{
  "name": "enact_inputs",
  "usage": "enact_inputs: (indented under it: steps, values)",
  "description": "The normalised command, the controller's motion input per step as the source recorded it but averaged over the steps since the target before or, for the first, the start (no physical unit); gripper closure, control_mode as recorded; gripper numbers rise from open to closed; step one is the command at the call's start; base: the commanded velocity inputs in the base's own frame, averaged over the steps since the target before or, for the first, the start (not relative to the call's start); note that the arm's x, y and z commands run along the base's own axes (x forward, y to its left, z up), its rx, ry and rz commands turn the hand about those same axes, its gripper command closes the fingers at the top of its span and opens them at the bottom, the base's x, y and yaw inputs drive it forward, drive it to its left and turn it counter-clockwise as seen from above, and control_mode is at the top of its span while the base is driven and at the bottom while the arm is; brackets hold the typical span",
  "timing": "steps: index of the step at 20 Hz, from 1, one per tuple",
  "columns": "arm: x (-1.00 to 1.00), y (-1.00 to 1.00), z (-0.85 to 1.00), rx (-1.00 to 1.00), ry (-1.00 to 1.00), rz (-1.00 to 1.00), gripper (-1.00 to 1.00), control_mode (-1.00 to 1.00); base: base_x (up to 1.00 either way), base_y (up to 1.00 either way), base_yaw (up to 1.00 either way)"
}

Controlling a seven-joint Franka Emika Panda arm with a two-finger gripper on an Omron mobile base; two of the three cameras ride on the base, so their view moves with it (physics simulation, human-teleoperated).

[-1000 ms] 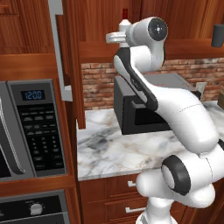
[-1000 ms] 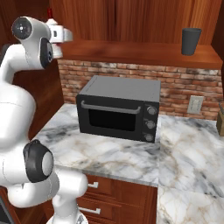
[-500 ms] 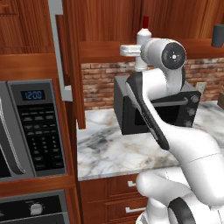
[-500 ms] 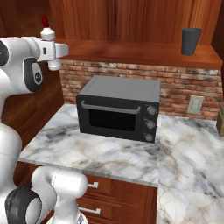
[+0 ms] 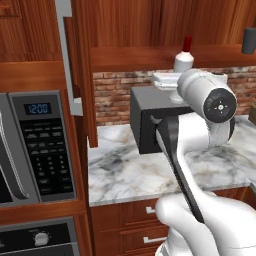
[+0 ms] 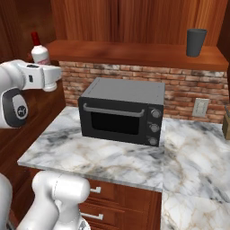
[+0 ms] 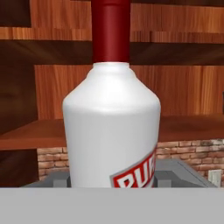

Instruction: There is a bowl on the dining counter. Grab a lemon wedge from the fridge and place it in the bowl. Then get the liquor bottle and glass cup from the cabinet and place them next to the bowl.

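showing white liquor bottle (image 7: 111,127), red cap.

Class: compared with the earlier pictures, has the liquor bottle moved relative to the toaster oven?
Yes. The liquor bottle, held in the hand, has shifted rightward toward the toaster oven in the left base view.

Liquor bottle (image 7: 112,131): smooth white, semi-gloss, red cap. Shelf (image 6: 134,52) and cabinets: polished red-brown wood. Desk (image 6: 112,155): glossy veined marble. Toaster oven (image 6: 121,110): matt dark metal. Backsplash (image 6: 179,87): rough brick. Cup (image 6: 196,42): matt dark grey.
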Motion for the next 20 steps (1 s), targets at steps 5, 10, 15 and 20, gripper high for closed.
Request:
enact_inputs:
  steps: [5,10,15,20]
  values:
    - [-0.51,-0.02,-0.33,0.00,0.02,0.00,1.00,-1.00,0.00,0.00,0.00]
    - [0.00,0.00,0.00,0.00,0.00,0.00,1.00,1.00,-0.69,0.00,0.01]
    - [0.00,0.00,0.00,0.00,0.00,0.00,1.00,1.00,-1.00,0.00,0.06]
    - [0.00,0.00,0.00,0.00,0.00,0.00,1.00,1.00,-1.00,0.00,0.31]
